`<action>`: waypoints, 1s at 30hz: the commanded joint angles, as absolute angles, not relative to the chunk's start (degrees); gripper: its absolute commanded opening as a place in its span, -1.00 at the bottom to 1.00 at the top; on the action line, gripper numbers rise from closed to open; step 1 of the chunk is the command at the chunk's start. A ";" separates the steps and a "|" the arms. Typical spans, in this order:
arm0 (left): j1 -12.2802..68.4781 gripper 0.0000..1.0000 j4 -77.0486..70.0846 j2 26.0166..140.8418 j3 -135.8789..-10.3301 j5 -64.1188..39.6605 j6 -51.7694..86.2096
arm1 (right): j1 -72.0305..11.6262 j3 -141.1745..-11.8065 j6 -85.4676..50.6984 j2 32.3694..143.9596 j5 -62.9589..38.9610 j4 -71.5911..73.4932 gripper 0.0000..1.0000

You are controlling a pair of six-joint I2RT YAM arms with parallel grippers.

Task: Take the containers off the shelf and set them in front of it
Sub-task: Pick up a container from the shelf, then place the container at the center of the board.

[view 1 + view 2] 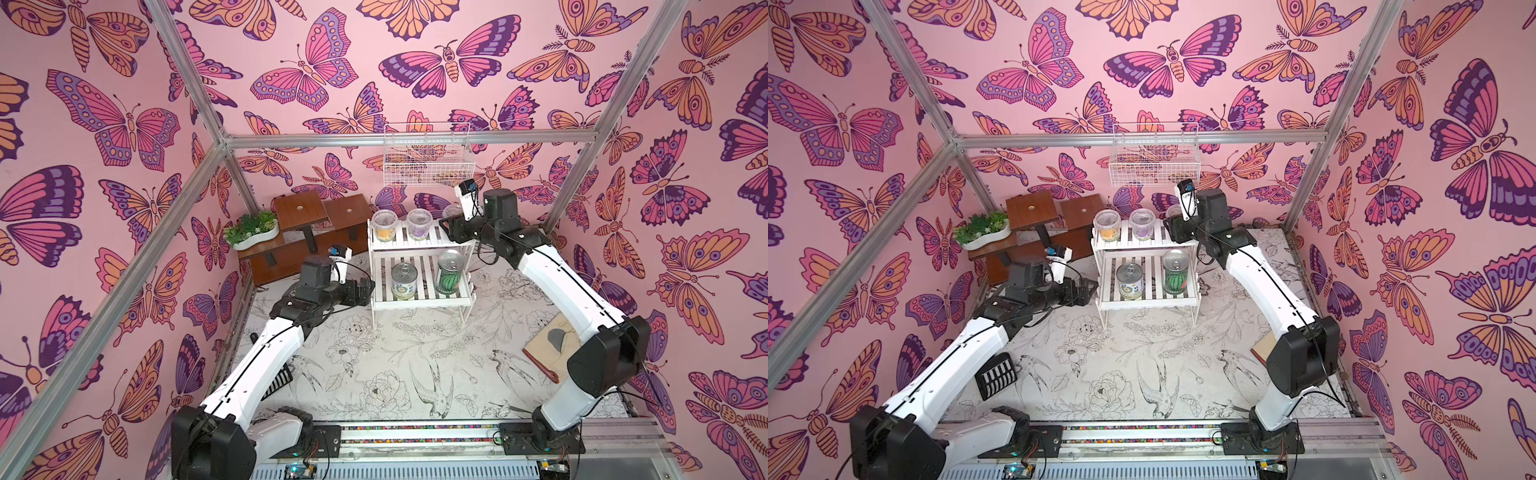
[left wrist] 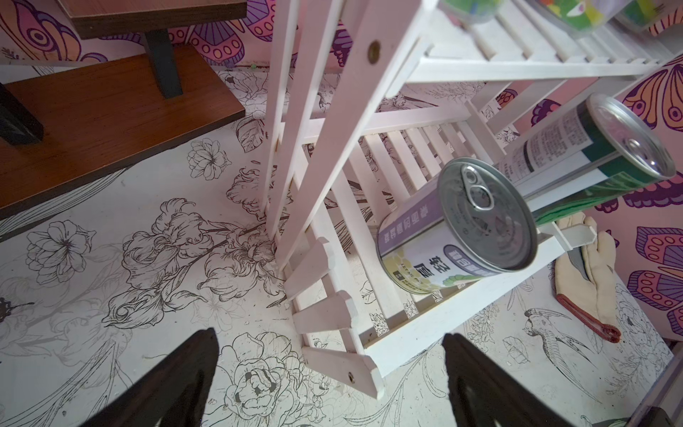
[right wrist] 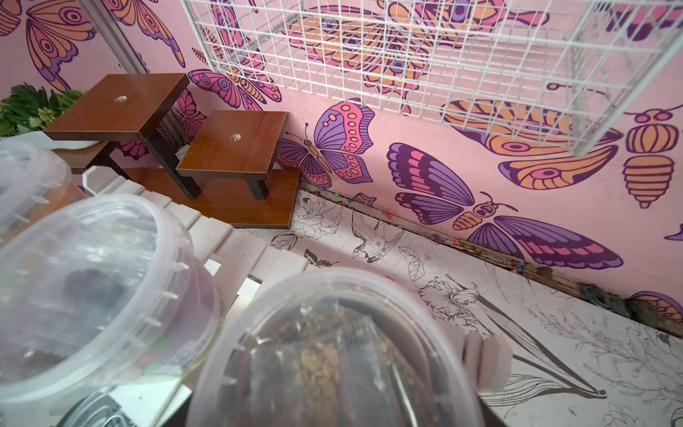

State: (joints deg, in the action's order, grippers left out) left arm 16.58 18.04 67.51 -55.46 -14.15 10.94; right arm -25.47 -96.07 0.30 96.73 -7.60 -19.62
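the clear cup stands upright at the right end of the top tier of the shelf, just ahead of the right gripper, the nearer arm. whether its jaws clamp it i cannot tell. on the left gripper the jaws stand apart.

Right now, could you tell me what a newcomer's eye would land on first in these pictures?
The pink butterfly-print walls fill every view. At the middle back stands the white shelf, with three clear cups on its top tier and two cans on the lower. The left pincer gapes beside the lower tier; the right pincer is at the end cup.
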 commanded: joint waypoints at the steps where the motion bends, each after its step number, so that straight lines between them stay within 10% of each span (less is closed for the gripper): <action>1: 16.23 1.00 17.32 66.95 -54.57 -14.74 10.90 | -25.39 -95.38 0.31 94.03 -7.82 -18.83 0.16; 30: 16.22 1.00 15.58 68.38 -53.28 -16.81 11.41 | -40.95 -55.12 -5.95 54.52 8.67 -16.01 0.05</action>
